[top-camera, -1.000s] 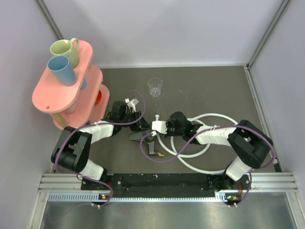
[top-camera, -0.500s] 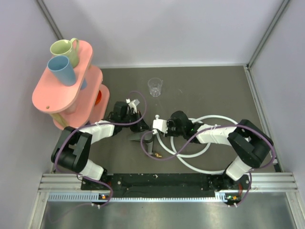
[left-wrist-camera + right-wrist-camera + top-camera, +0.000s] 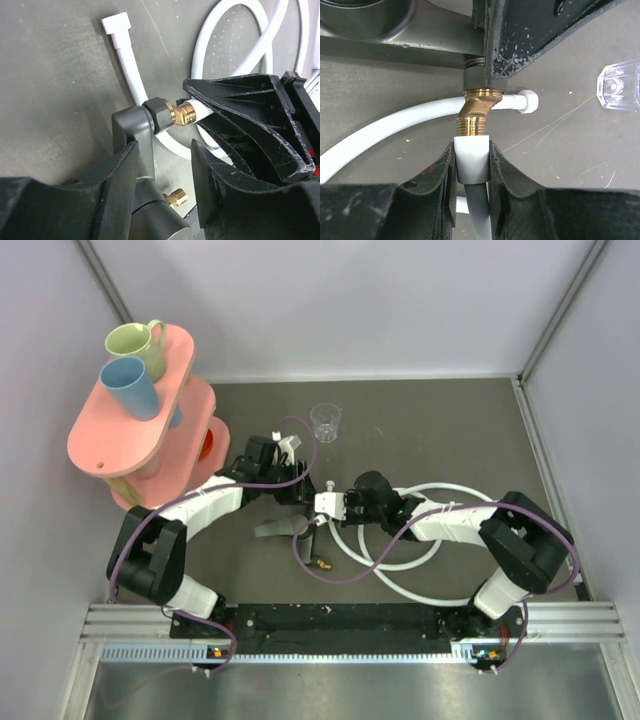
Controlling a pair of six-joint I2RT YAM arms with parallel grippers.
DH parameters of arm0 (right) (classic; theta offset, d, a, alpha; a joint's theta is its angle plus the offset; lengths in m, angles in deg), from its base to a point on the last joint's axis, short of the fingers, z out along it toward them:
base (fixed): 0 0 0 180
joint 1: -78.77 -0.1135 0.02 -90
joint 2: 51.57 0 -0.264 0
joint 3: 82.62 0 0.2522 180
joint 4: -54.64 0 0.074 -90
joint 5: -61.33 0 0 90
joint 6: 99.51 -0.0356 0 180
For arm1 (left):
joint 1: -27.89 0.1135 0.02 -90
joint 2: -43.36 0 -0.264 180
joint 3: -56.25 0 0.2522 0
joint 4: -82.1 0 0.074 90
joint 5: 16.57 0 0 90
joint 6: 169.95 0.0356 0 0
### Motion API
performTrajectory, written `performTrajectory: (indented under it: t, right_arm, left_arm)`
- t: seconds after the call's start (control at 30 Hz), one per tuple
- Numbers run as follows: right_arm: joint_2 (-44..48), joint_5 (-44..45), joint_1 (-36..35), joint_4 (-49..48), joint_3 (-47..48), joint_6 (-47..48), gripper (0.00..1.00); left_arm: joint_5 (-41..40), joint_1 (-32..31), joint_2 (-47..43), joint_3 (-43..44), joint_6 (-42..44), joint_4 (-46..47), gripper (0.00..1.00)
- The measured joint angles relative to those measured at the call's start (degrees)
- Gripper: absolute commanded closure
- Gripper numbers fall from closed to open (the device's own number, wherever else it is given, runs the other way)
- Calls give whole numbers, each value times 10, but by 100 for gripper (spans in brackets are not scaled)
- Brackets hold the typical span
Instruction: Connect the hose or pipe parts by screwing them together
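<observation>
In the left wrist view the grey T-shaped fitting (image 3: 131, 131) has a black nut and a brass threaded tip (image 3: 181, 114) set against the white connector (image 3: 196, 107) of the hose. My right gripper (image 3: 471, 156) is shut on that white connector (image 3: 471, 161), just below the brass elbow (image 3: 477, 112). My left gripper (image 3: 165, 162) is open; the fitting's grey barrel lies by its left finger, with a gap to the right finger. The hose's free end (image 3: 116, 24) lies on the table. From above, both grippers (image 3: 298, 510) (image 3: 318, 518) meet at the fitting (image 3: 278, 529), with the hose (image 3: 440, 490) looped to the right.
A clear plastic cup (image 3: 326, 422) stands behind the grippers. A pink tiered rack (image 3: 130, 435) with a green mug (image 3: 140, 340) and a blue cup (image 3: 130, 386) fills the back left. Purple cables (image 3: 335, 575) trail over the table near the fitting.
My left gripper closed on the fitting and has now opened again. The fitting's grey body still points left. The right gripper still holds the connector.
</observation>
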Motion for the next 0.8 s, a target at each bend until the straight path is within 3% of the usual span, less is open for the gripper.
performTrajectory:
  t: [0.27, 0.63, 0.73, 0.8]
  right_arm:
    - [0, -5, 0, -5, 0, 1, 100]
    - [0, -5, -1, -6, 1, 1, 100]
    - [0, -5, -3, -5, 4, 1, 100]
    - [0, -4, -4, -5, 6, 0, 100]
  left_arm:
    - [-59, 0, -7, 6, 38, -50, 46]
    - [-72, -15, 22, 13, 60, -69, 46]
    - [-72, -25, 33, 14, 59, -69, 52]
    - [-76, -30, 38, 14, 61, -68, 70]
